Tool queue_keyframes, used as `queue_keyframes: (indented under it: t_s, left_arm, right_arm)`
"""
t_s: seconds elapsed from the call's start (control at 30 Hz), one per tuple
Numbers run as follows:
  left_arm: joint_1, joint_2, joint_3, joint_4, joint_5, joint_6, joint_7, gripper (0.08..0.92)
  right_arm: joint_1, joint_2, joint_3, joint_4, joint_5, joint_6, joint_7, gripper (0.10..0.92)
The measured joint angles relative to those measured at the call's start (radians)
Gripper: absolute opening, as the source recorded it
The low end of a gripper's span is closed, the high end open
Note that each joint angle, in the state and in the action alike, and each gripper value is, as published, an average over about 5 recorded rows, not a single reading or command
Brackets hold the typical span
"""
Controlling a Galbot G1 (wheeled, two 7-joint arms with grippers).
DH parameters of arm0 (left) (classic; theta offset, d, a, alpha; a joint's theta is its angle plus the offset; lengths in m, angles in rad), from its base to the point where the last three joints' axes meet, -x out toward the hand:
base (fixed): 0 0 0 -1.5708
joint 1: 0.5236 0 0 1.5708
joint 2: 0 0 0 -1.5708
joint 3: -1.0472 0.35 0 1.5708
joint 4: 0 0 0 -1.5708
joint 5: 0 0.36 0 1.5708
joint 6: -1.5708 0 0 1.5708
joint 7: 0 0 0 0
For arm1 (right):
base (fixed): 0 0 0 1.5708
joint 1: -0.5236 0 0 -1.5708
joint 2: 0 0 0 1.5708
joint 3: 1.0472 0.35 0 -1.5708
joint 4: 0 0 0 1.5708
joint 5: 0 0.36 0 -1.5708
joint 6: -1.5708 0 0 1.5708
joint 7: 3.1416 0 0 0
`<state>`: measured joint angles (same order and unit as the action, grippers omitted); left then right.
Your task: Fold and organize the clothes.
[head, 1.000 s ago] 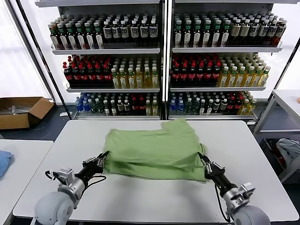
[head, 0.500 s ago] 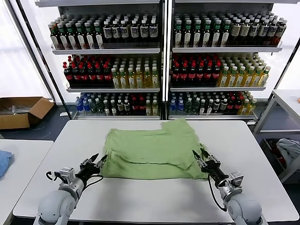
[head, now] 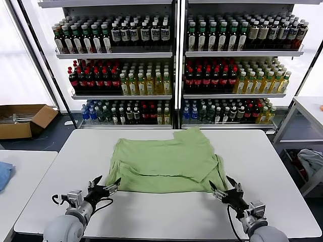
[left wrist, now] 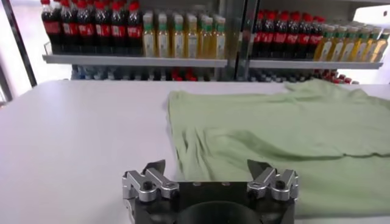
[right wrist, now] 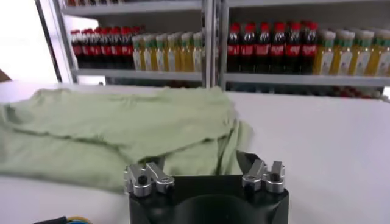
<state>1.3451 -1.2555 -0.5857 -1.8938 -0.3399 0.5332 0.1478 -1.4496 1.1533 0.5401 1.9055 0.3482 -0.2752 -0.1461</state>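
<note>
- I see the soft light-green shirt (head: 166,164) lying folded on the white rectangular table (head: 262,151), roughly at its middle, with a sleeve poking out at the far edge toward the shelves.
- Its near edge is doubled over, and a loose fold shows along the left side in the left wrist view (left wrist: 286,140).
- My left gripper (head: 105,183) sits low over the table just off the shirt's near left corner, fingers spread wide apart, holding nothing; the cloth lies beyond the fingertips.
- My right gripper (head: 224,189) sits near the shirt's near right corner, fingers apart as well and clear of the fabric.
- From the right wrist view, the shirt (right wrist: 122,131) is rumpled, with its corner bunched just ahead of the gripper.
- Behind the table I see metal shelving stocked with rows of drink bottles (head: 171,70).
- An open brown cardboard box (head: 22,118) rests on the floor to the left.
</note>
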Motion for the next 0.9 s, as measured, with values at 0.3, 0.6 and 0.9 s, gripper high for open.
queue_keyframes:
  t_s: [0.3,0.6,0.9]
  left_arm:
    - [0.015,0.002,0.001,0.011,0.000,-0.002,0.022,0.571]
    - [0.031,0.012,-0.001,0.012,-0.005,-0.005,0.035,0.311]
    - [0.096,0.019,-0.023,-0.047,-0.003,-0.005,0.034,0.103]
  right_arm:
    - [-0.016,0.000,0.000,0.001,0.008,-0.010,0.014,0.309]
    - [-0.040,-0.006,0.007,0.010,0.016,-0.010,0.015,0.133]
    - [-0.109,-0.019,0.034,0.074,0.029,-0.002,0.007,0.133]
